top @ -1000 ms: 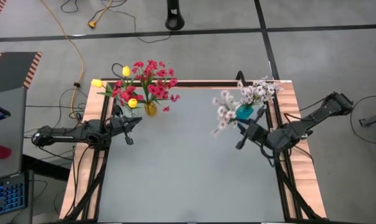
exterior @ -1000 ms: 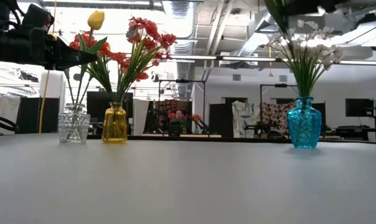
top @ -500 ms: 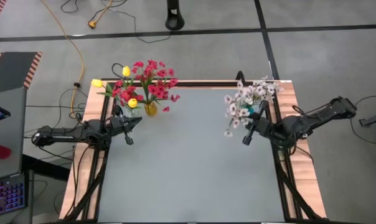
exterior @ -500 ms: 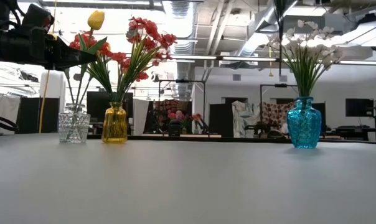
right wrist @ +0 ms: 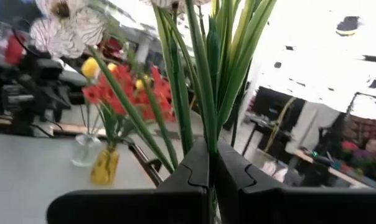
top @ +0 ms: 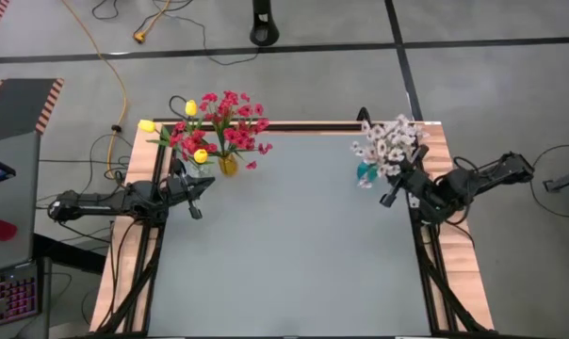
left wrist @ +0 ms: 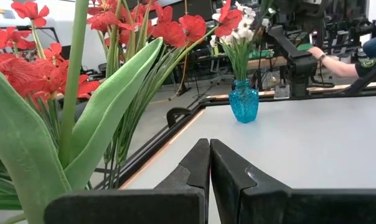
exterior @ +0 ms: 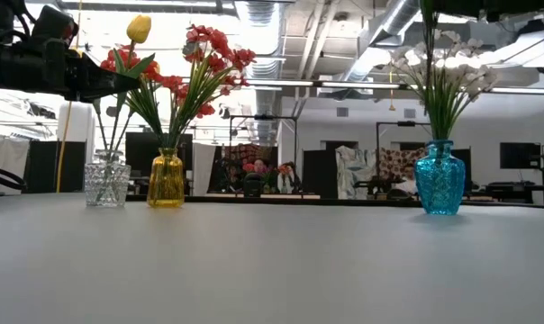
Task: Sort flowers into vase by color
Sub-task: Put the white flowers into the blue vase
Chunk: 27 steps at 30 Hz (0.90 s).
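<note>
At two o'clock, right gripper point(top: 390, 198), clamped on white stems point(right wrist: 203, 93), should lower them straight into blue vase point(exterior: 439, 177); left gripper point(left wrist: 208, 163) rests closed.

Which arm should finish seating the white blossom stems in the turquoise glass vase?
Right. The right gripper is shut on the white blossom stems beside the turquoise glass vase; the left gripper sits shut across the table by the clear glass vase.
</note>
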Tool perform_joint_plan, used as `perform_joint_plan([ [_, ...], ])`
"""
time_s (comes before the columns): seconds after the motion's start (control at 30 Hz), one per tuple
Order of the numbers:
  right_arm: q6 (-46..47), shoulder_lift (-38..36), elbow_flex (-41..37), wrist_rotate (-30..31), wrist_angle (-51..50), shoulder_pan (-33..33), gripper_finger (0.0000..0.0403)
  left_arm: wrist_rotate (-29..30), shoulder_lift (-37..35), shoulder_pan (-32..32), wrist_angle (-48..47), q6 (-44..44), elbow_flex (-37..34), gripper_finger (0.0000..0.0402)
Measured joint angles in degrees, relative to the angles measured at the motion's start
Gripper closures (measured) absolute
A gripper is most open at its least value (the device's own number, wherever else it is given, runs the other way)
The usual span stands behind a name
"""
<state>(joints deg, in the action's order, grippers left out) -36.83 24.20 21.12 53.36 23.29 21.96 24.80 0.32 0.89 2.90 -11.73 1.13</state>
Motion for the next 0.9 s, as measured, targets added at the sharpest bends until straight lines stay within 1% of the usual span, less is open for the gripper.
perform_joint_plan([
  [0.2,3.6,-0.3,0.0,5.3,-6.2,0.0,0.0372,0.0,0.0,0.0,0.0,0.1,0.0,0.0401],
  [0.63,4.3,-0.3,-0.3,7.0,-8.5,-0.1,0.0372,0.0,0.0,0.0,0.0,0.2,0.0,0.0401],
  [0.73,6.1,-0.3,-2.1,7.2,-8.6,-1.5,0.0372,0.0,0.0,0.0,0.0,0.2,0.0,0.0401],
  [0.9,10.4,-0.3,-6.0,7.2,-8.2,-5.6,0.0372,0.0,0.0,0.0,0.0,0.2,0.0,0.0401],
])
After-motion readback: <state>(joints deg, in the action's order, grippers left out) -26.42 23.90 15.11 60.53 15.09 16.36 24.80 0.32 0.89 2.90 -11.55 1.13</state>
